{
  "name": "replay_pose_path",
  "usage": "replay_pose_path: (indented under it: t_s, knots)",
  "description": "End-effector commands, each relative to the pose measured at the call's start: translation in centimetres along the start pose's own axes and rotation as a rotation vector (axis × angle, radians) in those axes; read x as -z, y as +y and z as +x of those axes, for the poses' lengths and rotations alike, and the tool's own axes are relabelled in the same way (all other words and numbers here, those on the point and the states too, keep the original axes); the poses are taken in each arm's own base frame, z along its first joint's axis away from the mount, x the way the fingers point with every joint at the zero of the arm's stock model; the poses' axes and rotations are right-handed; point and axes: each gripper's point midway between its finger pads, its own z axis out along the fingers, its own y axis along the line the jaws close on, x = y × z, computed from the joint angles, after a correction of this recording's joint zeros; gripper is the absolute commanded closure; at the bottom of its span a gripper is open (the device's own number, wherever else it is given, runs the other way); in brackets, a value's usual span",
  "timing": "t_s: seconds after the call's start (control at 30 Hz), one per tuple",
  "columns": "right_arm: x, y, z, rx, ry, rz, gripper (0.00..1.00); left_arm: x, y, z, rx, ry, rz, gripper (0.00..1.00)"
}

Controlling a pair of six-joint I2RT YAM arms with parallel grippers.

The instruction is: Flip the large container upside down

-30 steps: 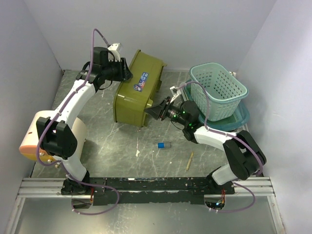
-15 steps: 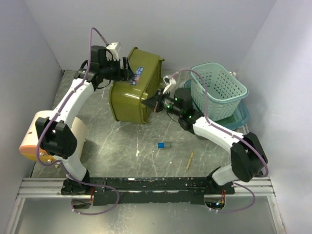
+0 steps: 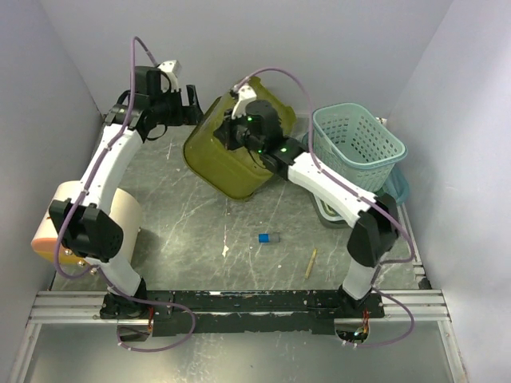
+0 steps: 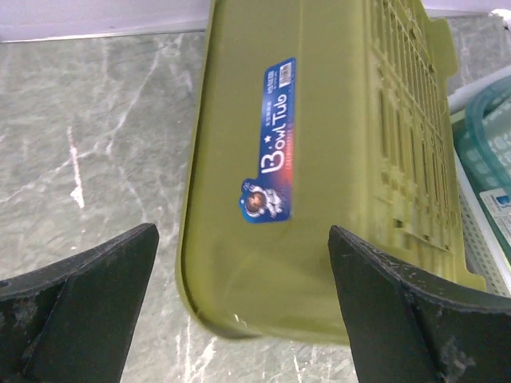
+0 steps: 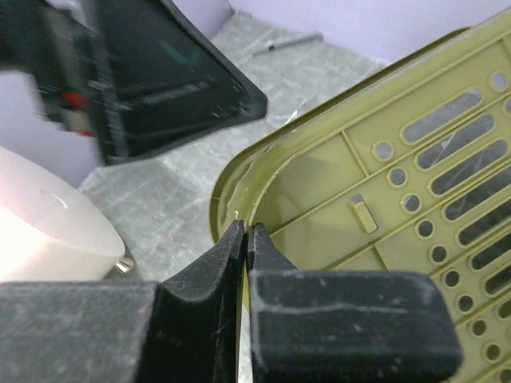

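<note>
Right end effector [image 5: 245, 231]: the right wrist view shows both fingers [image 5: 200, 279] pressed together on a thin edge of the olive tub [image 5: 415, 183], clamped on it. Only this view shows the grip. From above, the right end effector [image 3: 238, 128] is buried against the tub's upper side and the fingers are hidden. Beside the pinched edge is a ribbed face pierced with slots and round holes.

Left end effector [image 4: 242, 233]: fingers wide apart, nothing between them. The tub [image 4: 335, 159] lies beyond the tips, apart from them. Only this view shows a blue sticker [image 4: 271, 155] reading "Bowl Tub" on the smooth wall, with a gridded, slotted face to its right.

Arm poses, top view: the right arm reaches far forward and across to the left, with its wrist over the tub. The left arm stretches up the left side, and the left end effector [image 3: 190, 108] hangs just beside the tub's far left corner.

Tub [image 3: 231, 167]: at the rear middle of the counter [image 3: 200, 231], tipped at an angle, with a smooth glossy wall facing near-left. I cannot tell whether its low edge touches the counter.

Around it: a teal basket [image 3: 359, 148] to the right, a pale roll [image 3: 128, 219] at the left, and a small blue piece [image 3: 268, 238] and a thin stick [image 3: 311, 263] nearer the bases.
</note>
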Motion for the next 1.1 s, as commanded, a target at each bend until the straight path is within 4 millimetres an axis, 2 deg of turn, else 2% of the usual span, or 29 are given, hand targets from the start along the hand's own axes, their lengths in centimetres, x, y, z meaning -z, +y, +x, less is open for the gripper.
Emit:
replay_pose_path:
  t_s: [0.0, 0.2, 0.4, 0.43, 0.47, 0.5, 0.57, 0.63, 0.77, 0.87, 0.97, 1.0, 1.07]
  knots:
    - [-2.8, 1.2, 3.4, 0.067, 0.109, -0.049, 1.0, 4.3, 2.4, -1.6, 0.025, -0.078, -0.122, 0.01]
    - [-5.7, 4.3, 7.6, 0.031, 0.19, -0.141, 1.0, 8.0, 5.4, -1.6, 0.031, -0.127, -0.301, 0.01]
    - [-6.8, 6.0, 8.6, -0.009, 0.202, -0.196, 0.98, 11.2, 6.2, -1.8, 0.029, -0.174, -0.378, 0.01]
    - [-6.7, 6.3, 8.2, -0.012, 0.199, -0.202, 0.71, 11.4, 6.3, -1.8, 0.037, -0.176, -0.386, 0.01]
    - [-7.2, 5.9, 8.7, -0.012, 0.215, -0.189, 0.53, 11.7, 6.6, -1.9, 0.051, -0.184, -0.408, 0.01]
    - [-7.2, 5.8, 8.5, -0.003, 0.218, -0.18, 0.44, 11.9, 6.5, -1.8, 0.06, -0.184, -0.411, 0.01]
    - [-6.9, 5.7, 7.4, 0.027, 0.198, -0.166, 0.37, 12.0, 6.0, -1.5, 0.056, -0.183, -0.395, 0.01]
    - [-5.4, 5.2, 4.5, 0.063, 0.13, -0.127, 0.3, 11.7, 5.3, -0.7, 0.036, -0.175, -0.38, 0.01]
    - [-1.4, 1.5, 0.6, 0.141, 0.021, 0.035, 0.17, 11.0, 2.8, 1.1, -0.092, -0.153, -0.413, 0.01]
    - [2.8, -4.0, -0.8, 0.165, 0.0, 0.24, 0.14, 10.5, 1.5, 2.9, -0.136, -0.128, -0.383, 0.01]
    - [8.8, -9.8, -2.0, 0.139, -0.036, 0.44, 0.13, 10.2, -0.3, 5.2, -0.172, -0.056, -0.25, 0.01]
    - [11.4, -11.3, -2.2, 0.118, -0.054, 0.485, 0.1, 9.9, -1.3, 6.0, -0.179, -0.03, -0.196, 0.01]
    - [15.3, -14.2, -3.3, 0.057, -0.079, 0.559, 0.01, 9.2, -3.8, 7.5, -0.185, 0.004, -0.122, 0.01]
